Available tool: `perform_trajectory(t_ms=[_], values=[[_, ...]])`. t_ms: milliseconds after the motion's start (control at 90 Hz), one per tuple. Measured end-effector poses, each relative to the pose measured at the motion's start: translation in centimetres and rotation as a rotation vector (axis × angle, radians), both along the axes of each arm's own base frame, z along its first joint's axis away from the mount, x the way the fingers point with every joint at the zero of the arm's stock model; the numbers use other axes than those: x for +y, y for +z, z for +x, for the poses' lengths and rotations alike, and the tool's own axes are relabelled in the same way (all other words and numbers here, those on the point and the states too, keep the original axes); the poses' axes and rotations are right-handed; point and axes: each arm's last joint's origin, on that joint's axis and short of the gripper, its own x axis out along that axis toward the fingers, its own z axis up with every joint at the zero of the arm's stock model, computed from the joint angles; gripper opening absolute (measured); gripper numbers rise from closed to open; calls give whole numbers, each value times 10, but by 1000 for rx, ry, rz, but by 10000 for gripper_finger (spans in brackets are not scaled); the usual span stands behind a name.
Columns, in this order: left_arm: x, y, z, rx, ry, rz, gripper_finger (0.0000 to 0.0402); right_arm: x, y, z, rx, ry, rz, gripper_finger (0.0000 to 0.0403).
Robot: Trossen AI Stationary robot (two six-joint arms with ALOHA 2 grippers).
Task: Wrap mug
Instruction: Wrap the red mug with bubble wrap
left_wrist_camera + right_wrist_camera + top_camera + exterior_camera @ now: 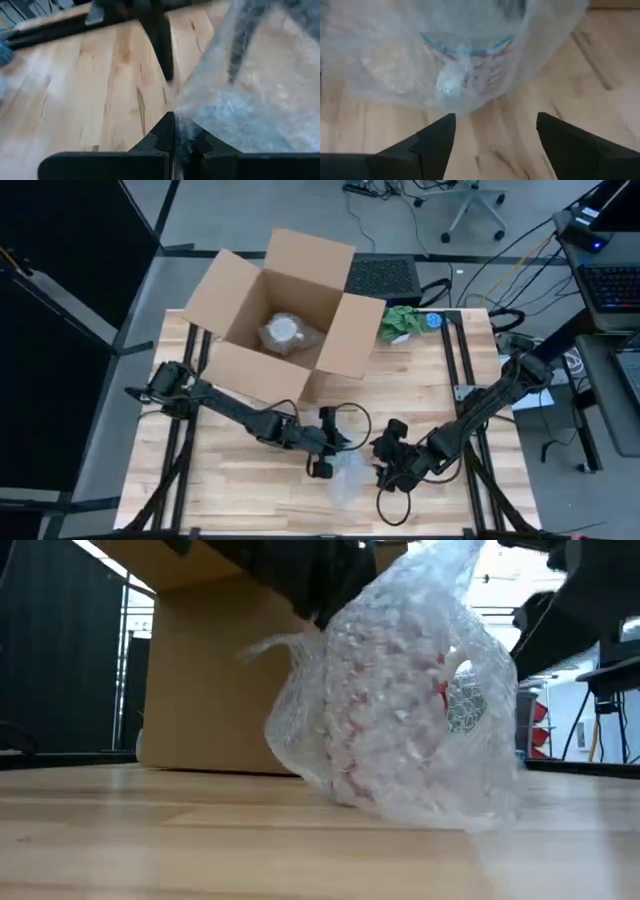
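A mug [400,700] with red marks sits inside a loose bundle of clear bubble wrap [350,478] on the wooden table, near its front edge. My left gripper [173,132] is shut on the wrap at the bundle's left side [323,466]. My right gripper [495,131] stands open just right of the bundle [384,470]; the wrapped mug [465,55] lies ahead of its fingers, untouched. The bundle rests on the table by its underside [400,808]. My left gripper pinches a part of the bubble wrap [184,126] between its two shut fingers, coming from the bundle's left. One layer or several, I cannot tell. The wrap spreads away from the fingers toward the mug, and the bundle stays on the table.
An open cardboard box [285,310] stands at the far middle of the table with another wrapped thing [285,332] inside. A green object [402,323] lies right of the box. Bare wood lies left of the bundle [200,470].
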Motion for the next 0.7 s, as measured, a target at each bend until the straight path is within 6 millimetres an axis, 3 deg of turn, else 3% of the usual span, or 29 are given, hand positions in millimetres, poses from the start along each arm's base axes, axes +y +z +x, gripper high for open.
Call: perform_trajectory(t_ms=[222, 367, 489, 700], values=[[0, 0, 0, -2, -1, 0, 0, -9, 77, -1, -40, -14, 7, 265], [0, 1, 0, -7, -1, -2, 0, -21, 102, 11, -104, -49, 30, 265], [0, 1, 0, -8, -1, -2, 0, -25, 90, 23, -73, -68, 53, 265], [-1, 1, 0, -8, -2, -3, 0, -10, 52, 42, -31, -82, 67, 265]])
